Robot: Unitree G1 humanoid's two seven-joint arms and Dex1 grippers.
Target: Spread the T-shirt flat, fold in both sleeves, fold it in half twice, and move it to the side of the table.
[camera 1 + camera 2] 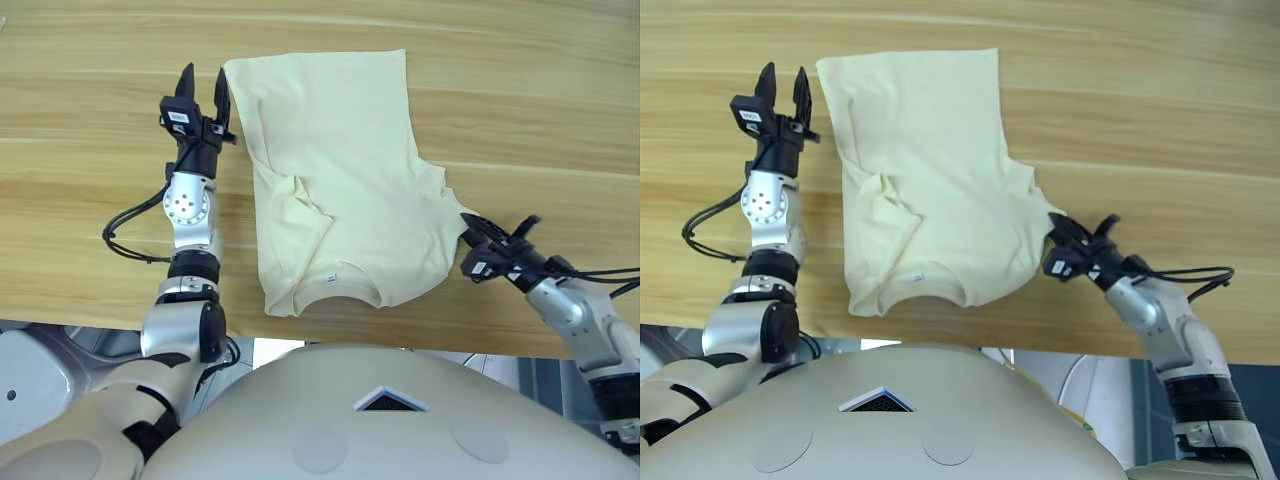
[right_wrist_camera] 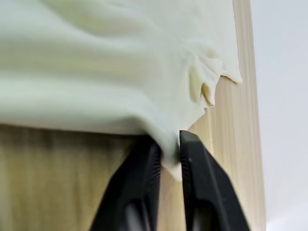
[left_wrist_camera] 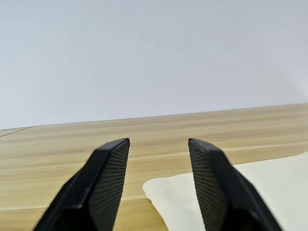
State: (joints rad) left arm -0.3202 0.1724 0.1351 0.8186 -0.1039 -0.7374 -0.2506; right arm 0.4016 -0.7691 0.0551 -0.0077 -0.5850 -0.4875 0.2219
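A pale yellow T-shirt (image 1: pixel 340 170) lies on the wooden table (image 1: pixel 90 150), collar toward me and hem at the far side. Its left sleeve is folded in over the body. My left gripper (image 1: pixel 203 92) stands open just left of the hem's far left corner (image 3: pixel 159 187), touching nothing. My right gripper (image 1: pixel 470 235) is shut on the tip of the T-shirt's right sleeve (image 2: pixel 169 151), near the table's front edge; the cloth is pinched between both fingers.
Bare wood stretches to the left and right of the shirt and beyond its hem. The table's front edge (image 1: pixel 80 322) runs just below the collar. Black cables (image 1: pixel 125 235) loop beside my left forearm.
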